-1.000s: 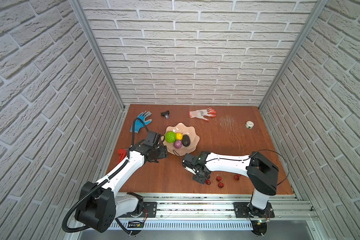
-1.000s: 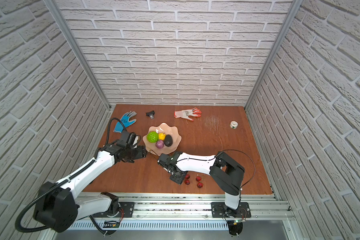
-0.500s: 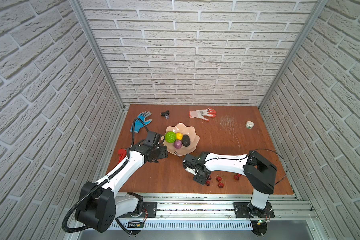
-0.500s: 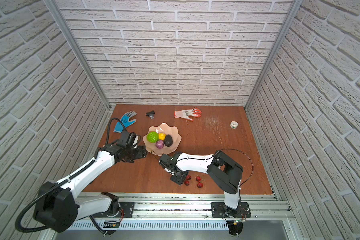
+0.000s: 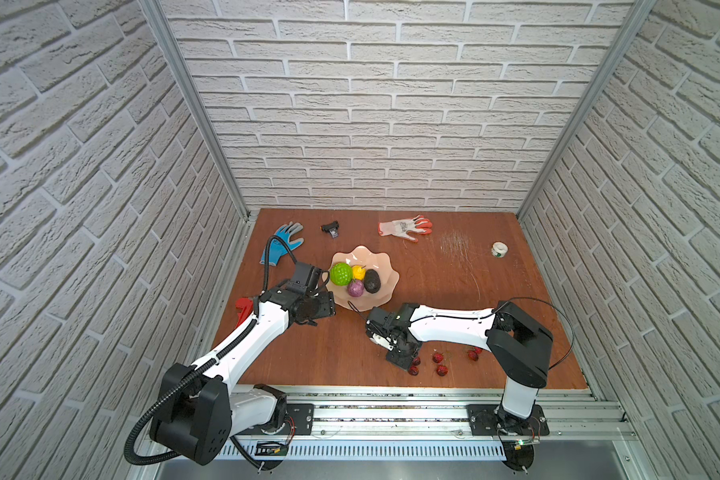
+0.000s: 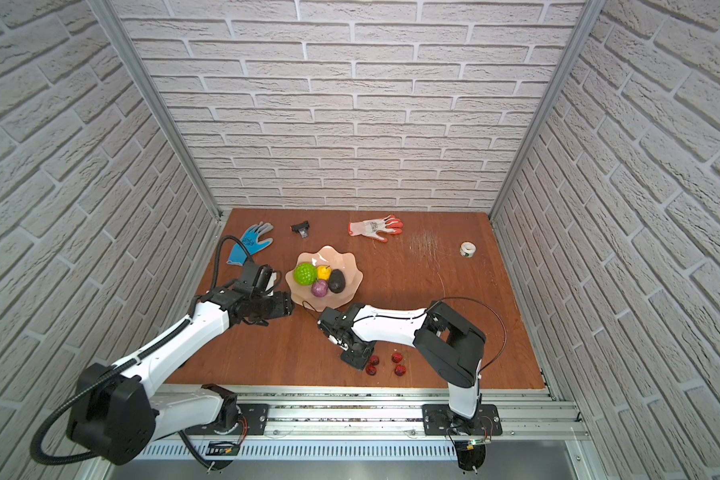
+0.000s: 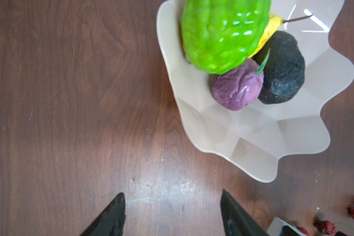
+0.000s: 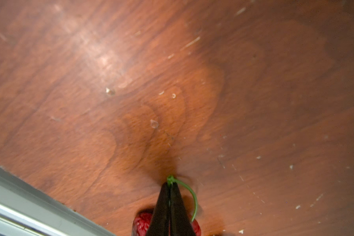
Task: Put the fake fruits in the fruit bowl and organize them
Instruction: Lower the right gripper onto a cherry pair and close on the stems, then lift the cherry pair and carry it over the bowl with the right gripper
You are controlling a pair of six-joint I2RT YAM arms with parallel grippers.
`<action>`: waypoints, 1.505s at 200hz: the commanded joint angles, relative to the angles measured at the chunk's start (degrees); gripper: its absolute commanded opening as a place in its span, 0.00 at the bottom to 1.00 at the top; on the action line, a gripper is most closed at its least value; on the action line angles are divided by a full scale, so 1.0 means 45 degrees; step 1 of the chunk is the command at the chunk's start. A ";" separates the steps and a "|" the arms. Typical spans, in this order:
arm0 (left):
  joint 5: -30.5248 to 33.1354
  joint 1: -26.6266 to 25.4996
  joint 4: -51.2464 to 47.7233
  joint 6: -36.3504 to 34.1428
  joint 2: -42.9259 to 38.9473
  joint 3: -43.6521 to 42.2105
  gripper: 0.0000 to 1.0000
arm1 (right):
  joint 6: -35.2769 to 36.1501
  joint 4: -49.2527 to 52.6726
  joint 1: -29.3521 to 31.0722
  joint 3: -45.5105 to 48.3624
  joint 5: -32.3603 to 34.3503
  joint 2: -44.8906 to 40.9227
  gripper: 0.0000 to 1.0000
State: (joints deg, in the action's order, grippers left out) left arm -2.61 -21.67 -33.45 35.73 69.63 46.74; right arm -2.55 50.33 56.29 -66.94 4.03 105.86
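The pale peach fruit bowl (image 5: 364, 305) (image 6: 329, 303) (image 7: 253, 139) holds a bumpy green ball (image 5: 341, 274) (image 7: 223, 34), a yellow fruit (image 5: 358, 272), a purple fruit (image 5: 355, 287) (image 7: 236, 87) and a dark avocado (image 5: 372, 281) (image 7: 282, 69). Several red berries (image 5: 437, 357) (image 6: 396, 357) lie on the table near the front edge. My right gripper (image 5: 405, 362) (image 6: 358, 361) (image 8: 169, 183) is down among them, shut on the green stem (image 8: 190, 194) of one red berry (image 8: 141, 225). My left gripper (image 5: 327, 306) (image 7: 172, 196) hangs open and empty over bare table, just left of the bowl.
At the back lie a blue glove (image 5: 283, 245), a small black object (image 5: 330, 228), an orange-white glove (image 5: 404, 227) and a white tape roll (image 5: 499, 249). A red object (image 5: 242, 305) sits at the table's left edge. The metal front rail (image 8: 29, 200) runs close to the right gripper.
My right gripper's jaws have closed, pinching the berry's stem. The left arm has not moved.
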 commanded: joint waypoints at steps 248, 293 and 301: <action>0.0788 0.0204 -0.0830 0.0487 -0.1348 0.0056 0.74 | -0.0101 -0.0467 -0.3630 -0.8878 -0.2647 0.3200 0.05; 0.0713 0.0245 -0.0730 0.0494 -0.0912 0.0174 0.73 | -0.0249 -0.1042 -0.4069 -0.9350 -0.2867 0.3858 0.06; 0.0698 0.0241 -0.0678 0.0517 -0.0845 0.0203 0.74 | -0.0240 -0.1053 -0.4120 -0.9404 -0.2943 0.3977 0.06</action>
State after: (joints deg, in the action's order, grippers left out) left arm 0.16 -20.99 -36.93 37.36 64.75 46.74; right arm -2.83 48.36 38.76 -106.98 -7.60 123.46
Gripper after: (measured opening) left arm 0.735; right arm 0.059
